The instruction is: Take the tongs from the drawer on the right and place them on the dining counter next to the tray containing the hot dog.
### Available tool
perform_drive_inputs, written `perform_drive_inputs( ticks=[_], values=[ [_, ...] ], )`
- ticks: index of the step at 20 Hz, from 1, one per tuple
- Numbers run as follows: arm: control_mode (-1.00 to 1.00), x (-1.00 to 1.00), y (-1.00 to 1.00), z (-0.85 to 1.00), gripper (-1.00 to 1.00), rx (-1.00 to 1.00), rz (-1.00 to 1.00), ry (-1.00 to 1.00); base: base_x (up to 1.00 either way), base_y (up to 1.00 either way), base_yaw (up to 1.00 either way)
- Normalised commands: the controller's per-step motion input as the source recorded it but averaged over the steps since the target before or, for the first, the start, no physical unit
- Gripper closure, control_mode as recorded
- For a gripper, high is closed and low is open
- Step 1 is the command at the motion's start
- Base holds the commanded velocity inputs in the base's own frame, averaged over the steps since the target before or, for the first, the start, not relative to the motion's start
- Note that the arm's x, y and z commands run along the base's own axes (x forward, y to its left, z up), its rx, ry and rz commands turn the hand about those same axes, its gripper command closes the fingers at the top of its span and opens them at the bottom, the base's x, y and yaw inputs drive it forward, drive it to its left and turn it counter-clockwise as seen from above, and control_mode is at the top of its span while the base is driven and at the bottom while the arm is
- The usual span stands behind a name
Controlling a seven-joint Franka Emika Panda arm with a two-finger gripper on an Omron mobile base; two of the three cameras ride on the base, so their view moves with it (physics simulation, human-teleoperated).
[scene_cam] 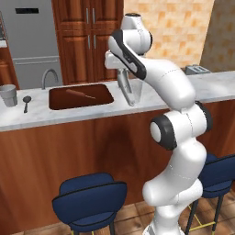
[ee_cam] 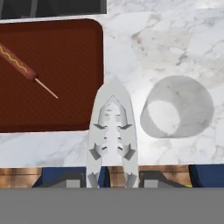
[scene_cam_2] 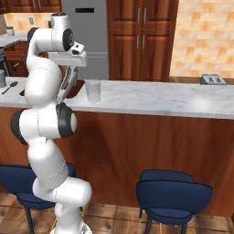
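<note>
My gripper (scene_cam: 122,69) is shut on the joined end of the silver-grey tongs (scene_cam: 128,91), which hang nearly upright with their tips close to the marble top of the dining counter (scene_cam: 27,117). In the hand view the tongs (ee_cam: 113,131) run up from my gripper (ee_cam: 111,179) just right of the tray (ee_cam: 65,100). The dark reddish-brown tray (scene_cam: 100,95) lies on the counter with the hot dog (scene_cam: 81,94) in it. The hot dog (ee_cam: 18,64) on its stick lies in the tray's middle. I cannot tell whether the tongs touch the marble.
A clear glass (ee_cam: 177,109) stands on the counter just right of the tongs. A grey cup (scene_cam: 8,95) and a small dark spoon (scene_cam: 26,102) sit at the far left, a toaster (scene_cam: 197,69) at the right. Blue stools (scene_cam: 89,197) stand below the counter front.
</note>
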Motion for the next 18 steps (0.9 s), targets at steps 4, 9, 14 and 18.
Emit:
perform_drive_inputs(
  ticks=[4, 9, 14, 18],
  values=[
    [-1.0, 0.29, 0.0, -0.07, 1.0, 0.0, 0.0, 0.0, 0.0, 0.0, 0.0],
    [-1.0, 0.32, 0.0, -0.06, 1.0, 0.0, 0.0, 0.03, 0.0, 0.0, 0.0],
    [-1.0, 0.21, 0.0, -0.12, 1.0, 0.0, 0.0, 0.04, 0.0, 0.0, 0.0],
    [-1.0, 0.1, -0.03, -0.17, 1.0, 0.0, 0.0, 0.01, 0.0, 0.0, 0.0]
  ],
)
